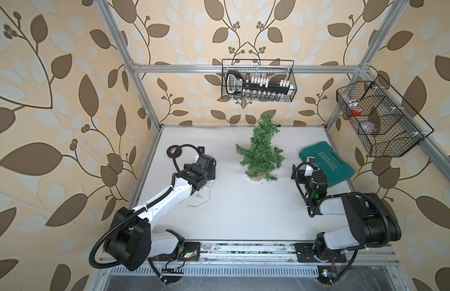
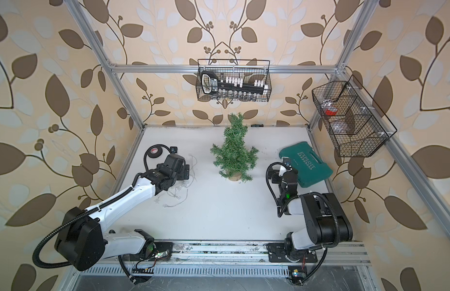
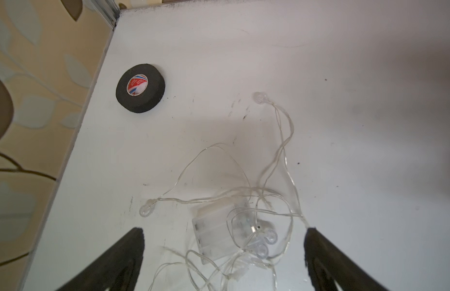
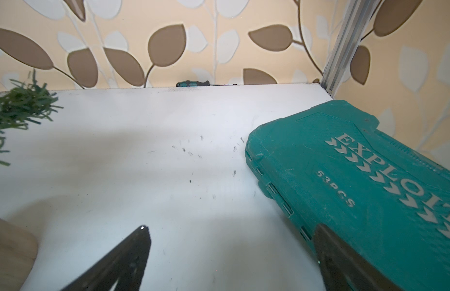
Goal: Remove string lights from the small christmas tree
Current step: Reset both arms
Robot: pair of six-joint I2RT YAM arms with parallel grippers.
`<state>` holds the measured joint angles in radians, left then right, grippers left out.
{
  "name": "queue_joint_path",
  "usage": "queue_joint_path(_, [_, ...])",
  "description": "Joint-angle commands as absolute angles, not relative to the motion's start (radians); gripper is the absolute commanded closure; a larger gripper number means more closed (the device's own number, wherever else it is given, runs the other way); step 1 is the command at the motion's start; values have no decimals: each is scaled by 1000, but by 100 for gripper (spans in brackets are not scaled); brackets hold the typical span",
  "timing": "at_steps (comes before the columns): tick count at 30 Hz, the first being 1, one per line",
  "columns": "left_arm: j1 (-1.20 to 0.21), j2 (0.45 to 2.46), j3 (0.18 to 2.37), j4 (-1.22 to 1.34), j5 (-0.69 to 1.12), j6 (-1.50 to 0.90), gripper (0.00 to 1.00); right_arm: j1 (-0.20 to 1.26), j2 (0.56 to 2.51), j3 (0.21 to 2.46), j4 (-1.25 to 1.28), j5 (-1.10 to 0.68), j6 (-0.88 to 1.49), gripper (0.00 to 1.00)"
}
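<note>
String lights (image 3: 214, 234) tangled flat on tbl (image 1: 244, 214), xmas tree (image 1: 260, 151) upright

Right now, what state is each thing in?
string lights: off the tree, heaped on the table.
small christmas tree: upright, bare.
left gripper: open, over the string lights.
right gripper: open, empty.
green case: closed.
tape roll: lying flat.

The string lights (image 3: 211, 239) lie on the table (image 3: 244, 63) under the left gripper (image 3: 224, 231), tape roll (image 3: 153, 100) beyond it, tree (image 1: 260, 151) to its right.
</note>
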<state>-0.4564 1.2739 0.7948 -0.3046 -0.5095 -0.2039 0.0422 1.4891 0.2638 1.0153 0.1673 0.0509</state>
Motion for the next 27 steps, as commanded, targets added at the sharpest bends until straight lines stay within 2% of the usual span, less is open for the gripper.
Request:
queue_joint_path(1, [-446,1270,714,-78,-622,-27,1,43,1493,268,1036,158,42,0])
queue_joint_path(5, [-440,1279,593,75,-639,36,1,42,1493,268,1036,158,41,0])
queue_joint_path(10, [-399,1266,426,377,-530,114,1,43,1494,268,1036,157,42,0])
queue_joint_path(16, [-351,1329,358,632,-439,200,1,43,1493,268,1036,158,41,0])
queue_joint_path(22, [-269,1408,345,790,-348,162,1,43,1494,268,1035,156,41,0])
queue_joint_path(27, [-208,1410,337,796,-310,104,1,43,1494,268,1036,156,41,0])
